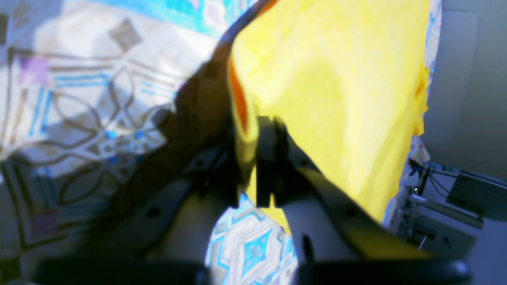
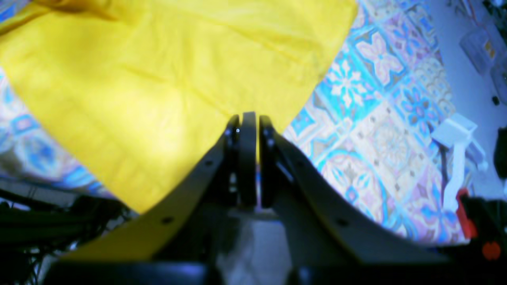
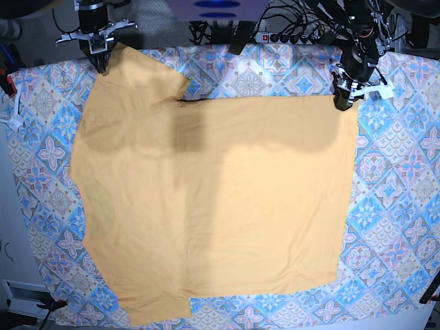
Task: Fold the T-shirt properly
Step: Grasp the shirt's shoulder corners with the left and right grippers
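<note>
Patterned tablecloth (image 3: 399,206) carries the T-shirt (image 3: 220,206) spread mid-frame. Right gripper (image 3: 101,63) hovers empty above its upper-left corner, left gripper (image 3: 342,103) pinches its upper-right corner, only the left jaws clamped on fabric. Once the right one grips too, I'd lift both evenly, keeping that edge taut so the fold lands straight.

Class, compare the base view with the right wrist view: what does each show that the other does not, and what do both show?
Base view only: the whole T-shirt spread on the patterned cloth, partly folded so one sleeve still shows, and both arms, with the left gripper at the shirt's far corner on that view's right.

Right wrist view only: a close look at the right gripper, jaws shut and empty above the shirt's edge, and white and red fixtures past the cloth's edge.

Both: the yellow shirt, the cloth under it, and the right gripper at a shirt corner.
</note>
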You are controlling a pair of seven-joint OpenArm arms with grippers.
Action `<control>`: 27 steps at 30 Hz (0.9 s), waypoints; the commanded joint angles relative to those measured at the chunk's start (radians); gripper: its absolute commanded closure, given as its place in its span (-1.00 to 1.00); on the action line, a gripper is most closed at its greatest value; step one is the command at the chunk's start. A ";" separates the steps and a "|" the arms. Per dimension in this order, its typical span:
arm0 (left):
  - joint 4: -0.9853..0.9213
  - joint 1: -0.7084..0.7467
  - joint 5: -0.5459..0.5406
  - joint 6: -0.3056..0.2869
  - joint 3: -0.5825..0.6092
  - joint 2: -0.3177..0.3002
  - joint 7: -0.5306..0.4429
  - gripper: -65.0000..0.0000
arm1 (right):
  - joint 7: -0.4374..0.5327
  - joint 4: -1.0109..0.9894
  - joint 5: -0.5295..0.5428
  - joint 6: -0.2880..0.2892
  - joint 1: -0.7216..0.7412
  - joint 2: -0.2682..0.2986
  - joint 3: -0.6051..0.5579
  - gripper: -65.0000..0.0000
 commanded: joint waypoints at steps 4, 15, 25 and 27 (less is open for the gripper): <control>0.011 0.013 -0.006 -0.010 -0.001 -0.008 -0.002 1.00 | -0.022 0.017 0.006 -0.007 0.011 0.005 0.006 0.94; 0.013 0.015 0.038 -0.010 -0.001 -0.010 -0.002 1.00 | -0.165 0.095 0.078 -0.007 0.066 0.005 -0.003 0.46; 0.013 0.013 0.051 -0.010 -0.001 -0.010 -0.002 1.00 | -0.346 0.213 0.454 -0.004 0.095 0.057 -0.037 0.23; 0.013 0.013 0.051 -0.010 -0.001 -0.010 -0.002 1.00 | -0.366 0.216 0.520 -0.004 0.095 0.076 -0.049 0.23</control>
